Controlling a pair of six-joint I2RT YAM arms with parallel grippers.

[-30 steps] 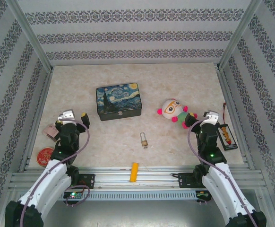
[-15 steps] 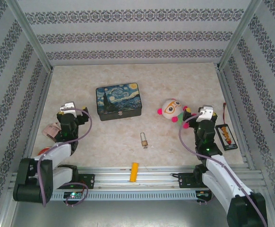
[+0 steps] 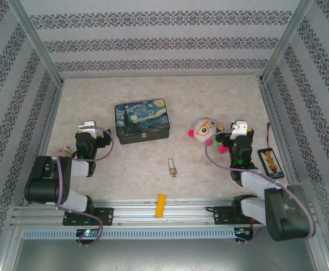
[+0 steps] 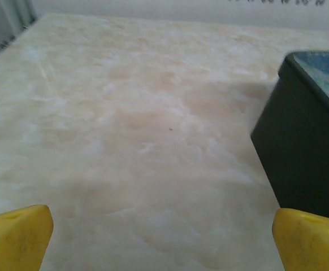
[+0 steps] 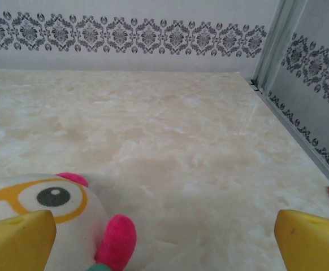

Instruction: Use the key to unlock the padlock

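Note:
The small brass padlock (image 3: 172,165) with its silvery shackle lies flat on the marble table, near the middle and toward the front. A tiny dark-grey piece touching its near end looks like the key (image 3: 174,175). My left gripper (image 3: 87,130) hovers left of the starry-night tin (image 3: 142,121), well away from the padlock. In the left wrist view the left gripper (image 4: 164,243) is open, yellow fingertips (image 4: 17,237) wide apart over bare table. My right gripper (image 3: 237,130) sits beside the plush toy (image 3: 205,130); in the right wrist view it (image 5: 164,243) is open and holds nothing.
The tin's dark side wall (image 4: 303,147) stands close on the left gripper's right. The plush toy (image 5: 46,217) is at the right gripper's left finger. An orange-yellow block (image 3: 161,205) lies at the front edge, a black holder (image 3: 269,161) by the right wall.
Both arms have folded back, elbows rising, while the wrists shifted slightly farther from the front edge. Both grippers stayed open. Padlock and key have not moved.

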